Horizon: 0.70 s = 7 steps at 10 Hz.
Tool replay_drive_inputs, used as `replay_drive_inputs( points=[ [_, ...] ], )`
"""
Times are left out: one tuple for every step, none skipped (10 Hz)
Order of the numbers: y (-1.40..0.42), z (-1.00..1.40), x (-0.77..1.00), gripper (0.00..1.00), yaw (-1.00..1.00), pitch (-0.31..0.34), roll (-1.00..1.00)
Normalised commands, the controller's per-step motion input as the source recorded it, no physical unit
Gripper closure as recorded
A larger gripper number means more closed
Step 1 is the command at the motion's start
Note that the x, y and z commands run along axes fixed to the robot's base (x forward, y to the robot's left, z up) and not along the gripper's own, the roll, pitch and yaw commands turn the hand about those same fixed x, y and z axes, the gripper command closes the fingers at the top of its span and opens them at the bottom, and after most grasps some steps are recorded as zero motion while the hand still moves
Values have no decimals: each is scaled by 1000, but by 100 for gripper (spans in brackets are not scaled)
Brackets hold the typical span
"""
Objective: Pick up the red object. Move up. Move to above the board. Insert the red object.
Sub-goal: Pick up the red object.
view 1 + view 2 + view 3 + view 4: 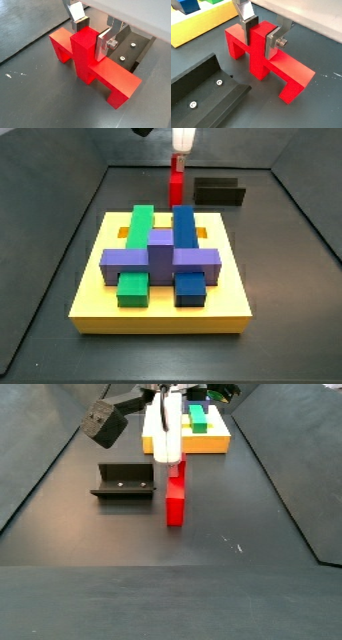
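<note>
The red object [110, 75] [281, 67] stands on the dark floor, its legs down and its centre stub pointing up. My gripper [90, 42] [261, 46] is down over that stub, one finger on each side, both pads pressed against its faces. In both side views the gripper [183, 140] [166, 444] hangs straight above the red object [175, 183] [175, 494], which shows edge-on as a slim bar. The board [160, 308] [203, 446] is a thick yellow slab carrying green, blue and purple blocks. A corner of the board [198, 25] shows in a wrist view.
The fixture [218, 191] [123, 481] [204, 95] [137, 47] stands on the floor right beside the red object. Grey walls close the floor in on both sides. A camera mount [104, 422] hangs above the fixture.
</note>
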Motion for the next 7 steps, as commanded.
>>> replay_drive_inputs(
  points=[
    [0,0,0,100,0,0,0],
    [0,0,0,100,0,0,0],
    [0,0,0,100,0,0,0],
    [0,0,0,100,0,0,0],
    [0,0,0,100,0,0,0],
    [0,0,0,100,0,0,0],
    [0,0,0,100,0,0,0]
  ],
)
